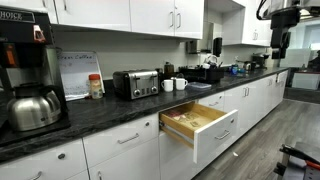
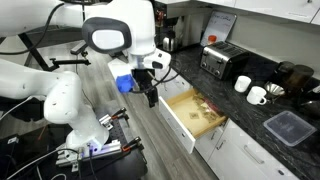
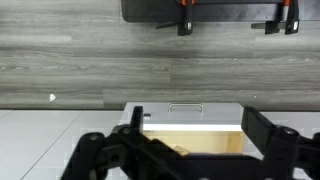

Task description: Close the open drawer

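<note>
The drawer [image 1: 214, 136] stands pulled out from under the dark counter. It has a white front with a silver bar handle, and small items lie in its light-wood inside. It also shows in an exterior view [image 2: 196, 110] and in the wrist view [image 3: 187, 117]. My gripper [image 2: 151, 96] hangs open and empty in front of the drawer's front, apart from it. In an exterior view the gripper [image 1: 281, 45] hangs in the near part, at the upper right. In the wrist view the gripper's [image 3: 192, 128] two black fingers straddle the drawer front from above.
On the counter stand a toaster [image 1: 136, 83], a coffee maker [image 1: 24, 62], a kettle [image 1: 33, 108] and mugs [image 2: 258, 95]. A black container [image 2: 289, 126] lies near the counter end. White cabinet doors flank the drawer. Grey wood floor [image 3: 90, 60] lies in front.
</note>
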You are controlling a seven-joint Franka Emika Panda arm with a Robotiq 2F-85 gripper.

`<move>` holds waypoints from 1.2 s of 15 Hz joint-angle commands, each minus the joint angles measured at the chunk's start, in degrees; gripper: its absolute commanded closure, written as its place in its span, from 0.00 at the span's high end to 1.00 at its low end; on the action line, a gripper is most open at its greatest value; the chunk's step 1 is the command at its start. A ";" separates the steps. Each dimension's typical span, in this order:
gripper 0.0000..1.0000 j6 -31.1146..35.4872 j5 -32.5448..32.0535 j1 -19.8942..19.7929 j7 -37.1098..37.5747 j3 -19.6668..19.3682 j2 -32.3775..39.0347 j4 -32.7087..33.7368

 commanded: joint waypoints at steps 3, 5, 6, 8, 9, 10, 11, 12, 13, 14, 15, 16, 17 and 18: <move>1.00 14.95 -0.32 -3.20 -0.30 -1.33 -0.02 -13.41; 1.00 18.66 0.76 -1.96 -1.03 -1.35 5.07 -11.21; 1.00 20.41 0.98 -1.78 -1.17 -1.37 6.39 -11.13; 1.00 24.41 1.42 -1.42 -1.15 -1.36 10.77 -10.91; 1.00 26.21 1.72 -1.29 -1.28 -1.36 12.84 -10.90; 1.00 28.28 2.22 -0.99 -1.20 -1.27 15.49 -10.90; 1.00 30.28 2.64 -0.76 -1.36 -1.22 18.03 -10.91; 1.00 32.07 3.17 -0.55 -1.47 -1.12 20.53 -10.90; 1.00 34.01 4.05 -0.25 -1.66 -1.06 23.12 -10.90; 1.00 35.59 5.00 0.09 -1.85 -0.95 25.48 -10.90; 1.00 37.29 5.85 0.31 -2.25 -0.85 27.89 -10.89; 1.00 38.62 7.07 0.72 -2.44 -0.55 29.99 -10.88; 1.00 39.99 8.27 1.06 -2.93 -0.36 32.12 -10.86; 1.00 41.21 9.66 1.43 -3.40 -0.06 34.09 -10.83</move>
